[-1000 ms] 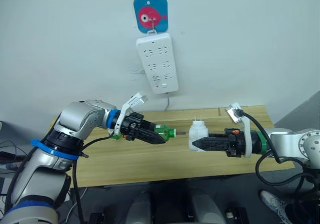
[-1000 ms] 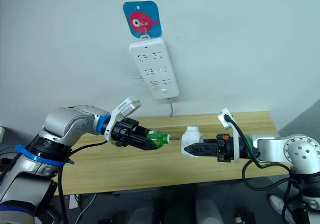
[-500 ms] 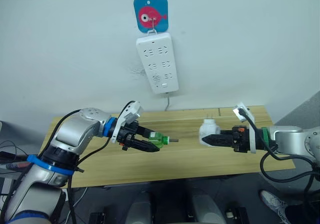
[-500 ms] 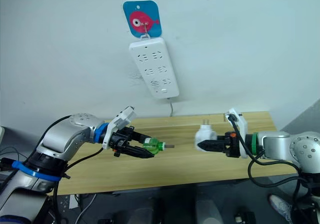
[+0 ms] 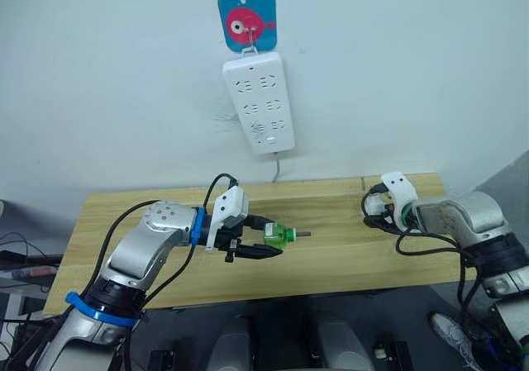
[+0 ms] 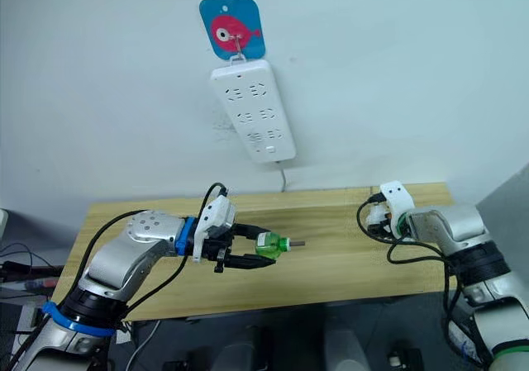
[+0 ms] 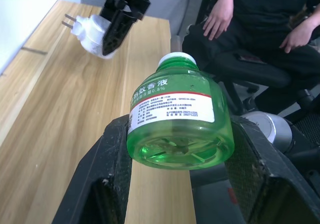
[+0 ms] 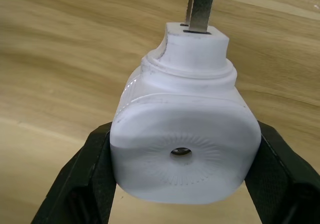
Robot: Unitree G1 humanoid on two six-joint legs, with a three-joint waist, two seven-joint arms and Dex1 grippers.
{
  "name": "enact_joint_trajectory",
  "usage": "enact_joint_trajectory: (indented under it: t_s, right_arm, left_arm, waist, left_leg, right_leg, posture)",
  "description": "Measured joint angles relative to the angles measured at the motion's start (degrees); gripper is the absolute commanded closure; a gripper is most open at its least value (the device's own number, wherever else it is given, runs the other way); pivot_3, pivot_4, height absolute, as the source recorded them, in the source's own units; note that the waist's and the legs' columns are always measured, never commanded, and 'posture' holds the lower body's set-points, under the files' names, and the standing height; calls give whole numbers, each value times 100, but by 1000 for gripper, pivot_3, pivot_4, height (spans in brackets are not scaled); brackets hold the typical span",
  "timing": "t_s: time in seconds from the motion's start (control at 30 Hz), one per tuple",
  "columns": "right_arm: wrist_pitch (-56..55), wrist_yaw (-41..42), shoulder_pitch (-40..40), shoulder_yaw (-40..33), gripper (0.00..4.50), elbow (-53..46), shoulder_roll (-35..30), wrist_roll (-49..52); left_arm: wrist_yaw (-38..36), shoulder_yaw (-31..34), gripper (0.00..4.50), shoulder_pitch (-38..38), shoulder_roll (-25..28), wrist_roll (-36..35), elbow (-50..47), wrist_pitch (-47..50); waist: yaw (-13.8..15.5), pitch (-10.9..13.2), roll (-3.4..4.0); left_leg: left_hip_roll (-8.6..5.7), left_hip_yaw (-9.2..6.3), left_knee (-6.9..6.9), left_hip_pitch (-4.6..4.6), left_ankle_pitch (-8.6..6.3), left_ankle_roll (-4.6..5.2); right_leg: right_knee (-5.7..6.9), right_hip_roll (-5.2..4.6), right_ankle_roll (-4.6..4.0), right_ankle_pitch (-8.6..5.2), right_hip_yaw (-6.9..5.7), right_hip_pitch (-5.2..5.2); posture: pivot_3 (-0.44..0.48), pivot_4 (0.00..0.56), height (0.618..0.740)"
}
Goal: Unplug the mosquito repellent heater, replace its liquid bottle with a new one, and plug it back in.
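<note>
My left gripper (image 7: 177, 149) is clamped on the green liquid bottle (image 7: 177, 119), one black finger (image 7: 107, 179) pressed against each side of its body. The bottle lies sideways in my grasp, held in the air above the wooden table (image 5: 331, 247), its white-ringed neck and thin wick pointing toward my right arm. Its white label with small print faces my left wrist camera, and green liquid fills the clear body.

Over on the other side, my right gripper (image 8: 182, 169) is closed on the mosquito repellent heater (image 8: 185, 149), a finger squeezing each flank of the white rounded shell. The round vent hole in its face looks straight back at my right wrist camera, ringed with fine radial ribs, and a metal prong (image 8: 200, 9) sticks out of the far end, away from my wrist. The heater hangs above the tabletop near the table's right end; from my left wrist I see it there (image 7: 92, 32) with both prongs showing.

The bottle and the heater are well apart, with bare wood between them.

On the wall behind the table hangs the white power strip (image 5: 258, 102), suspended under a blue card with a pink fish (image 5: 247, 21). A seated person's hand (image 7: 220, 17) rests on a knee beyond the table edge.
</note>
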Motion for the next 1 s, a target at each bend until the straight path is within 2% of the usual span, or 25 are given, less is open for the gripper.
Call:
enact_joint_trajectory:
  t_s: [0.3,0.43,0.47,0.57,0.7,0.8,0.9,1.0]
  right_arm:
    - [-63,578,-359,-5,1465,1243,456,-973]
    - [-55,566,-477,-320,137,1432,616,-1205]
    - [-28,565,-491,-429,0,1424,623,-1239]
    - [161,558,-502,-766,0,1255,620,-1315]
    - [336,691,-220,-1202,0,242,277,-1298]
    - [787,952,101,-2048,0,-863,166,-821]
    - [1440,1341,633,-2999,0,-2434,417,92]
    - [2081,1326,1326,-4051,0,-3899,1387,834]
  left_arm:
    - [49,-2,2252,172,-3,90,-43,-102]
    - [43,-2,2252,184,-3,98,-44,-169]
    - [40,-3,2252,184,-3,99,-44,-176]
    - [33,-2,2252,179,-4,105,-24,-184]
    - [88,16,2252,80,-159,93,40,-165]
    - [293,90,2252,-7,-402,81,132,-164]
    - [645,298,2252,-61,-767,49,236,-202]
    - [1223,543,2252,-70,-1325,78,327,-481]
  waist:
    - [3,12,10]
    - [-1,14,13]
    - [-1,14,13]
    - [-3,14,13]
    - [14,18,19]
    - [3,18,19]
    - [-3,17,19]
    - [-14,14,17]
  left_leg:
    - [0,-1,0,3,0,0]
    - [0,0,0,3,0,0]
    - [0,0,0,2,0,0]
    - [0,0,0,2,0,0]
    - [-1,-2,0,0,0,0]
    - [-1,-3,-1,-1,0,0]
    - [2,-9,-3,0,0,0]
    - [3,-10,-2,1,0,-1]
  right_leg:
    - [5,0,-1,0,-1,0]
    - [5,-1,-1,0,0,0]
    - [5,-1,-1,0,0,0]
    - [5,-1,-1,0,0,0]
    - [3,-1,-1,0,-2,0]
    - [2,-1,0,0,-3,1]
    - [4,2,0,0,-9,2]
    - [5,2,1,0,-8,6]
  posture:
    - [-120,239,740]
    - [-126,238,740]
    - [-139,233,740]
    - [-151,229,740]
    - [-157,223,740]
    - [-174,220,740]
    - [-192,216,740]
    - [-212,213,740]
